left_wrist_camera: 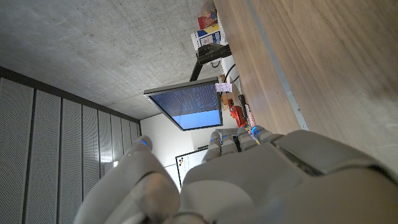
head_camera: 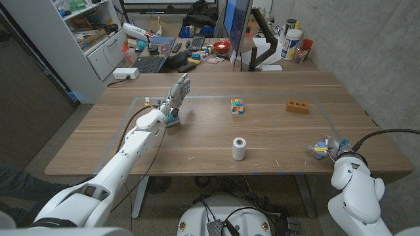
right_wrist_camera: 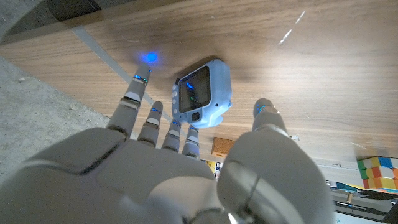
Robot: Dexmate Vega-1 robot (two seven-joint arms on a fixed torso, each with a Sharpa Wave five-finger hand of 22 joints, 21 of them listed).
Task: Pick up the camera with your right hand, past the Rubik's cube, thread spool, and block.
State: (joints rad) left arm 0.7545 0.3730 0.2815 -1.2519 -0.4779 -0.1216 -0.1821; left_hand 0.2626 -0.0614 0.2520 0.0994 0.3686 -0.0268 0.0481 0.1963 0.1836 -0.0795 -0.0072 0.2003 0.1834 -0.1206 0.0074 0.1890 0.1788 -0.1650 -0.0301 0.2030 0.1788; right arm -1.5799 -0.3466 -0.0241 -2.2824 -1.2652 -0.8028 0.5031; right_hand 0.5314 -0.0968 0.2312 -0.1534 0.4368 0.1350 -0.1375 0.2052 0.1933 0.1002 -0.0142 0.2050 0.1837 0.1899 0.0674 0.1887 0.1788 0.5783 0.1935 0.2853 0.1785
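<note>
Camera [right_wrist_camera: 203, 93]: we see a small light-blue body with rounded corners, a dark screen on its face and small buttons beside the screen. It lies on the wooden table [head_camera: 275, 141] near the front right edge, just ahead of the right hand [head_camera: 336, 149].
Writing: we can read no brand or label on the camera; the marks are too small.
Right hand: fingers [right_wrist_camera: 134, 98] apart and reaching toward the camera, thumb on one side and the others on the opposite side; we see none of them gripping it.
Left hand [head_camera: 177, 92]: raised over the far left of the table, fingers straight and close together, holding nothing.
Rubik's cube [head_camera: 237, 106]: mid-table, multicoloured.
Thread spool [head_camera: 239, 149]: white, upright, nearer the front.
Block [head_camera: 297, 107]: orange-brown, to the right of the cube.
</note>
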